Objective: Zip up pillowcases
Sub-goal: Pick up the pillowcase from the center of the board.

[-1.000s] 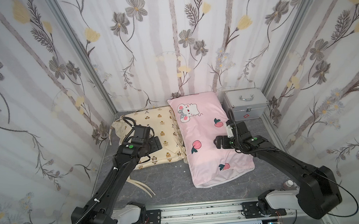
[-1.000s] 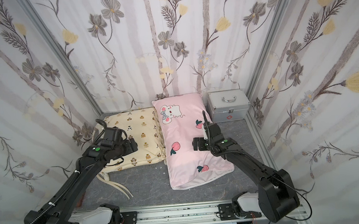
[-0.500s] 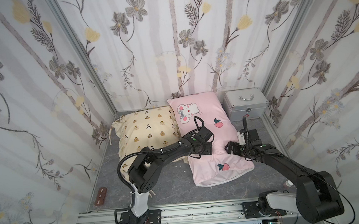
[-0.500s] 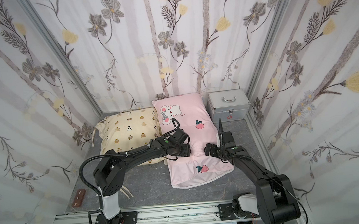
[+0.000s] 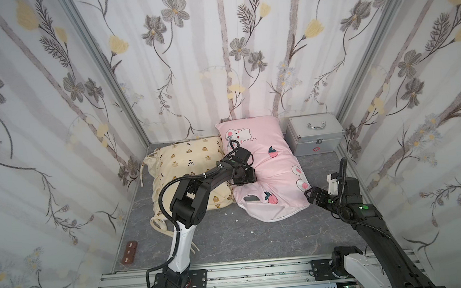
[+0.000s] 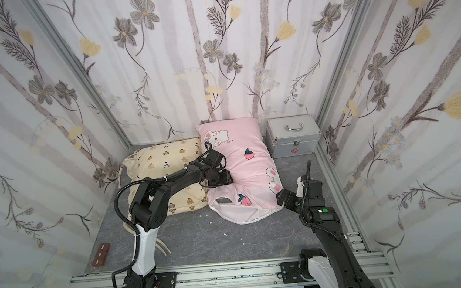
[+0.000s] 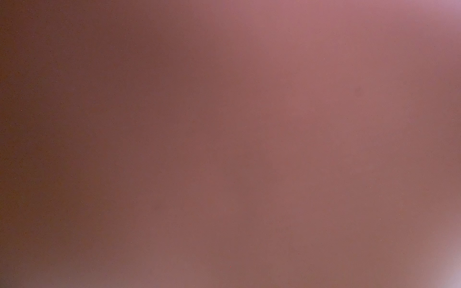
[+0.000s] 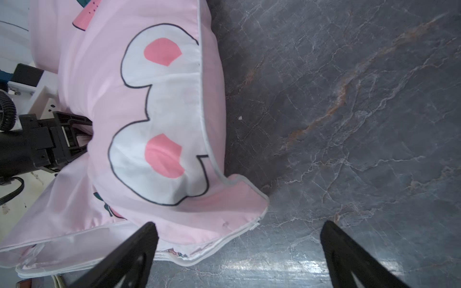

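Pillowcase (image 5: 271, 172), pink, lies just off wide-spread right jaws — left jaws pressed into it, state unclear.

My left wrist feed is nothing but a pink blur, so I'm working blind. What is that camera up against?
Observer: The pink pillowcase. The left gripper is pushed into its side, next to the cream bear pillowcase.
Operator: Is the pink one zipped yet?
Observer: No. Its near end gapes, with white lining showing.
Operator: And the right gripper?
Observer: The right gripper has its jaws wide at the pillowcase's near corner, over the dark tabletop, holding nothing.
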`<act>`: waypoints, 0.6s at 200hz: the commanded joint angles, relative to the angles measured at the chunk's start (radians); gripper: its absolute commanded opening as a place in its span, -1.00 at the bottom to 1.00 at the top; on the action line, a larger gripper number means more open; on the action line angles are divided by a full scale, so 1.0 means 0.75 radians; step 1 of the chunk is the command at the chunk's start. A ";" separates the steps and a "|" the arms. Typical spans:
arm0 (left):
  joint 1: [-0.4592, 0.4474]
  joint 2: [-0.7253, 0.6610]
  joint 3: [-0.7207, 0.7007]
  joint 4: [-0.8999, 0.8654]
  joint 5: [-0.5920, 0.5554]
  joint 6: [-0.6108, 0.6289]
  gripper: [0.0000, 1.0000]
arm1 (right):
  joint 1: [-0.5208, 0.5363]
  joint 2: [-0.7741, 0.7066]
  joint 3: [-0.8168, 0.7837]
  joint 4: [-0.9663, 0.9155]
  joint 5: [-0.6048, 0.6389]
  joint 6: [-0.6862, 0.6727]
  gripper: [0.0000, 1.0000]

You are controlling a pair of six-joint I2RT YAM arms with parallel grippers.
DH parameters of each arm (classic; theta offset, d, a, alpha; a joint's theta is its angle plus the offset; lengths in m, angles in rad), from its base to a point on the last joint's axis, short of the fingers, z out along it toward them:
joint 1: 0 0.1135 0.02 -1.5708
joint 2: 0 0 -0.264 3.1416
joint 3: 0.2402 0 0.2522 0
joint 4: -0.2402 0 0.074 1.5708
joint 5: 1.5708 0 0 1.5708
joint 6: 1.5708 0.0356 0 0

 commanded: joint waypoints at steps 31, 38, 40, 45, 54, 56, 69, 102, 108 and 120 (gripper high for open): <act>0.100 -0.026 -0.025 -0.047 -0.308 0.042 0.16 | 0.006 0.166 -0.204 0.520 -0.445 0.112 0.99; 0.105 -0.026 -0.022 -0.052 -0.307 0.047 0.15 | 0.020 0.180 -0.236 0.626 -0.471 0.132 0.99; 0.106 -0.026 -0.022 -0.052 -0.306 0.048 0.15 | 0.024 0.183 -0.241 0.646 -0.473 0.131 0.99; 0.110 -0.024 -0.022 -0.053 -0.302 0.053 0.15 | 0.036 0.196 -0.245 0.685 -0.475 0.125 0.99; 0.118 -0.022 -0.022 -0.047 -0.293 0.047 0.13 | 0.049 0.220 -0.236 0.724 -0.472 0.102 0.99; 0.120 -0.022 -0.022 -0.046 -0.291 0.048 0.13 | 0.050 0.226 -0.232 0.729 -0.473 0.099 0.99; 0.127 -0.020 -0.016 -0.045 -0.282 0.047 0.11 | 0.059 0.252 -0.209 0.772 -0.511 0.084 0.99; 0.135 -0.022 0.002 -0.044 -0.273 0.039 0.10 | 0.088 0.347 -0.193 0.906 -0.664 0.139 0.99; 0.139 -0.022 0.005 -0.043 -0.270 0.038 0.09 | 0.103 0.358 -0.195 0.906 -0.687 0.139 0.99; 0.145 -0.020 0.010 -0.040 -0.261 0.032 0.09 | 0.120 0.356 -0.204 0.897 -0.719 0.137 0.99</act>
